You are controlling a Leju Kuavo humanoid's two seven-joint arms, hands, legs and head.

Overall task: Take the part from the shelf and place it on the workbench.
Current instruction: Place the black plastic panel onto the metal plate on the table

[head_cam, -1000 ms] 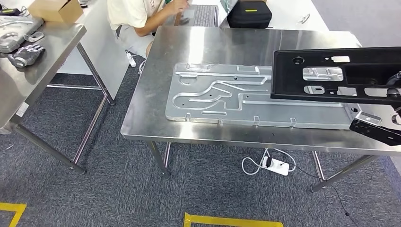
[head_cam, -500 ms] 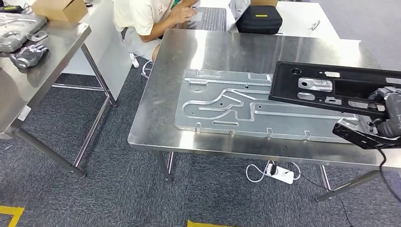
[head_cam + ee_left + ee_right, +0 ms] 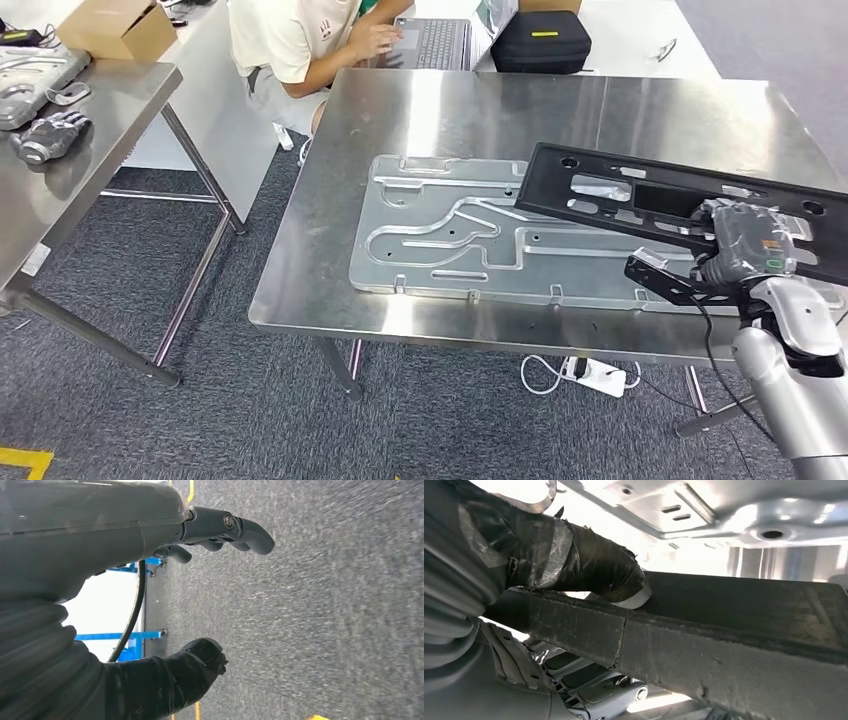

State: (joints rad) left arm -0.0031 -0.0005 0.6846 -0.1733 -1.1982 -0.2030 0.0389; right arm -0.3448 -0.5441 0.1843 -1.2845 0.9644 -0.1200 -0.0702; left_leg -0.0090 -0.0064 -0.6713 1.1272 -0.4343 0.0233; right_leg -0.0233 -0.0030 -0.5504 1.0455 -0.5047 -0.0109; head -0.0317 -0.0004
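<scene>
Our right hand [image 3: 745,243] grips black part [image 3: 640,197] above metal plate [image 3: 450,235] on table [image 3: 480,110]; left hand [image 3: 200,595] spread, holding nothing; person [image 3: 290,40] at far side.

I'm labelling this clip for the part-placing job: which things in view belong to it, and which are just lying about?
Part of the job:
- black frame part, gripped by the right hand
- steel workbench
- silver stamped panel lying on it, beneath the part

Lying about:
- cardboard box
- black case
- laptop, person typing
- power strip on the floor

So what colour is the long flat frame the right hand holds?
Black, clearest in the head view.
</scene>
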